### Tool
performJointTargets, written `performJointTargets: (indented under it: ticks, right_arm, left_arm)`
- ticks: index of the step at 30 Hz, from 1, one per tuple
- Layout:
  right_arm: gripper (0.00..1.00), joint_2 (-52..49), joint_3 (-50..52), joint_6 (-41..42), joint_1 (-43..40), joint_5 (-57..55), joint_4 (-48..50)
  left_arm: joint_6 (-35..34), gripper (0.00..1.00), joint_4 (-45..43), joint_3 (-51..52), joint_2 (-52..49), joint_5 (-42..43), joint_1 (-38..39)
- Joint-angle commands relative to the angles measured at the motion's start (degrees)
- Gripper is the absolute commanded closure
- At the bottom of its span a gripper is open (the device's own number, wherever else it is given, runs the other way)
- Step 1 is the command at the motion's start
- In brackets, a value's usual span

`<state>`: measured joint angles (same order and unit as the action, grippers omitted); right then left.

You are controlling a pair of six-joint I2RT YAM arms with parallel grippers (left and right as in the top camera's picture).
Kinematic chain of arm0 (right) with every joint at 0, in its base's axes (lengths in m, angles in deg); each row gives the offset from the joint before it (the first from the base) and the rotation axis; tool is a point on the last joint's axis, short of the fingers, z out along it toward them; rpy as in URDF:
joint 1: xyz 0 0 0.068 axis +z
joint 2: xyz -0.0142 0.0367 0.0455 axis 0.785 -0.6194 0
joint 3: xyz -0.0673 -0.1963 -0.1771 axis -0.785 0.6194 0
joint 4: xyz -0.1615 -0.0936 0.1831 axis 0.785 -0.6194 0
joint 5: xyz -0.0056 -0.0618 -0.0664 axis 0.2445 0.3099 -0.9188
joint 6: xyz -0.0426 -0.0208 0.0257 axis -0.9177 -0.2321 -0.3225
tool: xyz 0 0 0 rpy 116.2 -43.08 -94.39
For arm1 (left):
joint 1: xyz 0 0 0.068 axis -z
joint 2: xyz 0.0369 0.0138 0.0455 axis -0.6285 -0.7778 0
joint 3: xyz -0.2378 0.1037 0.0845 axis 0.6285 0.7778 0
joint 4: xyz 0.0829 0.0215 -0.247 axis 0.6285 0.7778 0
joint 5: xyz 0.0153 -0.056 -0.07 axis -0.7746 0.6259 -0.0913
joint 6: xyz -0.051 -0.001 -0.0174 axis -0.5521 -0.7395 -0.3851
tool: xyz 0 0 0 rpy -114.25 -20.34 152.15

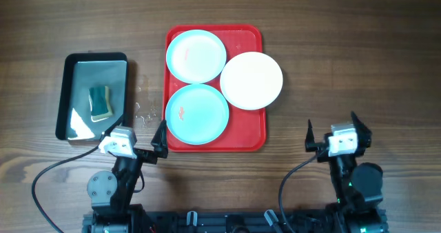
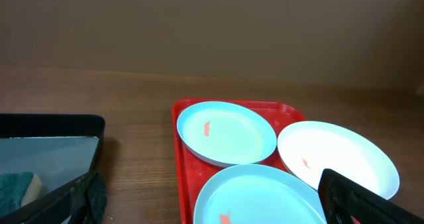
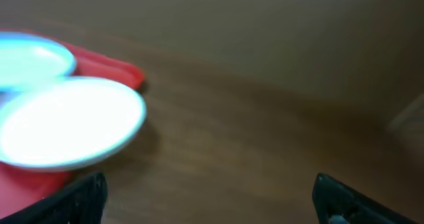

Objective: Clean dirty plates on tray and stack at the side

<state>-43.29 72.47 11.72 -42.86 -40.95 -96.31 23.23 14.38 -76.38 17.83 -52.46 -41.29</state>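
Your left claw (image 1: 134, 138) hung wide open and empty, just short of the tray's (image 1: 256, 140) near left corner. From it the sponge (image 1: 100, 102) lay ahead and slightly left, inside the metal pan (image 1: 63, 95), its long axis pointing away from you. The near turquoise plate (image 1: 197, 113), smeared, lay ahead-right on the tray. Beyond were the far turquoise plate (image 1: 196, 56) and the white plate (image 1: 251, 80), which overhung the tray's right rim. Your right claw (image 1: 333, 126), equally open and empty, stood farther off above the tabletop (image 1: 344, 40).

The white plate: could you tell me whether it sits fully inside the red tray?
Partly out: the white plate overhangs the right rim of the tray, its edge above the table.
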Motion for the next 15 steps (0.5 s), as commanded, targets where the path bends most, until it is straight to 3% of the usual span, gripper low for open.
performJointTargets:
  ticks: [1, 8, 15]
  right_arm:
    - [0.0, 0.5, -0.7, -26.5, 0.3, -3.3, -1.7]
    - [0.0, 0.4, -0.7, -60.5, 0.3, -3.3, -1.6]
    - [0.0, 0.3, -0.7, -103.3, 0.3, -3.0, -1.3]
  left_arm:
    - [1.1, 0.0, 0.6, 0.5, 0.5, -0.7, 0.2]
    - [1.1, 0.0, 0.9, 0.5, 0.5, -0.7, 0.2]
    - [0.7, 0.0, 0.9, 0.5, 0.5, -0.7, 0.2]
